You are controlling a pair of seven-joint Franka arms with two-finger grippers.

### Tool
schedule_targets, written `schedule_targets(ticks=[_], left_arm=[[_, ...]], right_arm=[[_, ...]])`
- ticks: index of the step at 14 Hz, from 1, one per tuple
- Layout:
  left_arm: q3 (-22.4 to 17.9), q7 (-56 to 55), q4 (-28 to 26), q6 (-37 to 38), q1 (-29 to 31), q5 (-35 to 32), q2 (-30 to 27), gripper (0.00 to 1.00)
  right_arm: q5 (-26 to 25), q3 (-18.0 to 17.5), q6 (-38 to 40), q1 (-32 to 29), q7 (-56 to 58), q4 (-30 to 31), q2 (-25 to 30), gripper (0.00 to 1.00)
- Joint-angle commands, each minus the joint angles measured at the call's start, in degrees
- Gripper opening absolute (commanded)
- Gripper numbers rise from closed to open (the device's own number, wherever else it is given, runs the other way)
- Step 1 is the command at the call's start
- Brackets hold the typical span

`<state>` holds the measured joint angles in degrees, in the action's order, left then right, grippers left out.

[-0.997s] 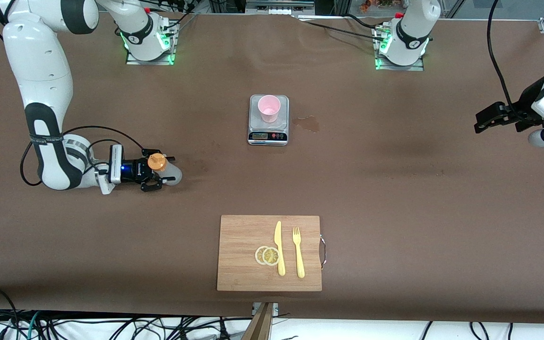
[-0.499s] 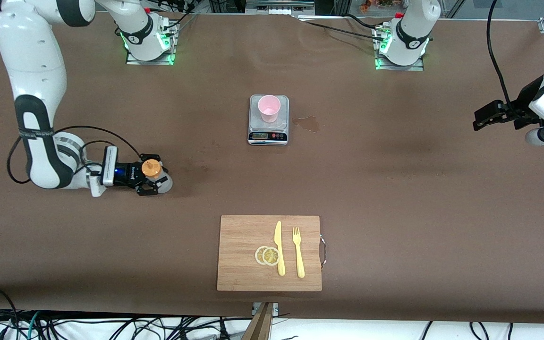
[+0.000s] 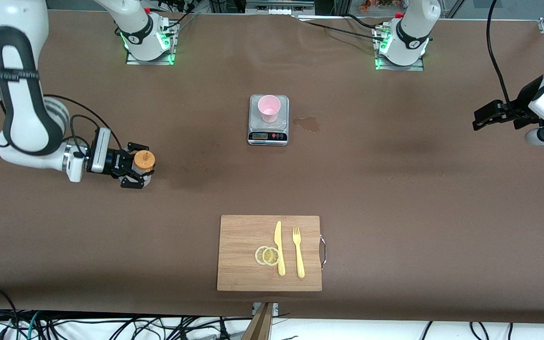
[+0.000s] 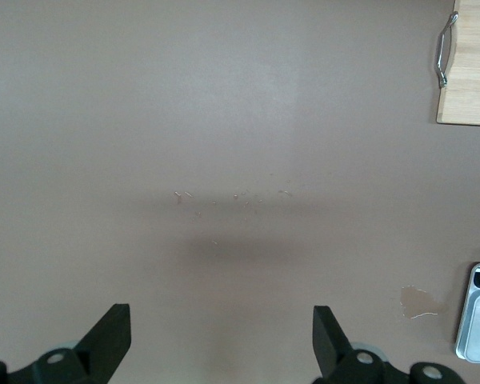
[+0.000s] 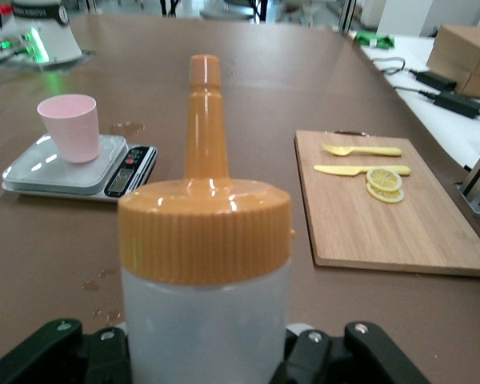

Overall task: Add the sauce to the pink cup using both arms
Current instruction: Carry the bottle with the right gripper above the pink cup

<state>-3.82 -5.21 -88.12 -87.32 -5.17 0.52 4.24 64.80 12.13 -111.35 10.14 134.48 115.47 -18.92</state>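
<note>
The sauce (image 3: 143, 161), a frosted white squeeze bottle with an orange nozzle cap (image 5: 204, 264), stands upright in my right gripper (image 3: 137, 166). That gripper is shut on the bottle's body (image 5: 204, 360), over the table toward the right arm's end. The pink cup (image 3: 269, 108) stands on a small kitchen scale (image 3: 268, 134) mid-table and also shows past the nozzle in the right wrist view (image 5: 70, 126). My left gripper (image 3: 482, 118) waits above the left arm's end of the table. It is open (image 4: 220, 328) with only bare table under it.
A wooden cutting board (image 3: 243, 236) lies nearer the front camera than the scale. It carries a yellow knife (image 3: 279, 248), a yellow fork (image 3: 298, 252) and two lemon slices (image 3: 267, 255). A small wet patch (image 3: 307, 123) marks the cloth beside the scale.
My right gripper has closed on the sauce bottle and carried it toward the right arm's end of the table, the forearm swinging upward. The left arm has barely moved.
</note>
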Motion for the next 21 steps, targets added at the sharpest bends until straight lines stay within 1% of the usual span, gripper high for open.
schedule_targets(ticks=[1, 3, 5, 6, 8, 10, 11, 12, 14, 17, 20, 21], left_arm=[[-0.13, 1.17, 1.2, 1.37, -0.11, 0.35, 0.33, 1.0], [-0.22, 1.17, 1.2, 1.37, -0.11, 0.35, 0.33, 1.0], [-0.13, 1.17, 1.2, 1.37, -0.11, 0.35, 0.33, 1.0], [-0.13, 1.17, 1.2, 1.37, -0.11, 0.35, 0.33, 1.0], [-0.13, 1.26, 1.2, 1.37, -0.11, 0.35, 0.33, 1.0], [-0.22, 1.26, 1.2, 1.37, -0.11, 0.35, 0.42, 1.0], [-0.22, 1.26, 1.2, 1.37, -0.02, 0.35, 0.42, 1.0], [-0.22, 1.26, 1.2, 1.28, -0.02, 0.27, 0.42, 1.0], [-0.22, 1.17, 1.28, 1.28, -0.11, 0.27, 0.5, 1.0], [-0.31, 1.17, 1.2, 1.28, -0.11, 0.27, 0.59, 1.0], [-0.31, 1.17, 1.2, 1.28, -0.11, 0.27, 0.59, 1.0], [-0.31, 1.26, 1.2, 1.28, -0.11, 0.18, 0.59, 1.0]], right_arm=[[-10.0, -4.02, -7.72, 0.76, -10.24, 7.04, 11.59, 0.0], [-18.09, -7.63, -9.58, 0.76, -20.79, 8.71, 16.0, 0.0], [-25.04, -10.88, -10.29, 0.76, -30.89, 9.68, 18.9, 0.0], [-28.29, -12.55, -10.29, 0.76, -36.08, 9.77, 19.7, 0.0], [-35.85, -17.02, -10.29, 0.85, -47.49, 9.77, 20.85, 0.0], [-41.92, -21.24, -10.55, 1.2, -57.35, 9.77, 21.12, 0.0], [-44.82, -22.75, -10.9, 1.98, -61.75, 9.77, 21.12, 0.0], [-47.2, -24.15, -11.08, 2.69, -65.71, 9.86, 21.12, 0.0], [-50.2, -27.84, -11.08, 2.87, -71.96, 10.04, 21.03, 0.0], [-54.68, -31.71, -12.13, 4.62, -80.92, 11.26, 20.68, 0.0], [-60.47, -34.0, -13.1, 8.05, -90.59, 11.62, 19.1, 0.0], [-62.41, -35.4, -13.11, 8.66, -94.1, 11.62, 18.22, 0.0]])
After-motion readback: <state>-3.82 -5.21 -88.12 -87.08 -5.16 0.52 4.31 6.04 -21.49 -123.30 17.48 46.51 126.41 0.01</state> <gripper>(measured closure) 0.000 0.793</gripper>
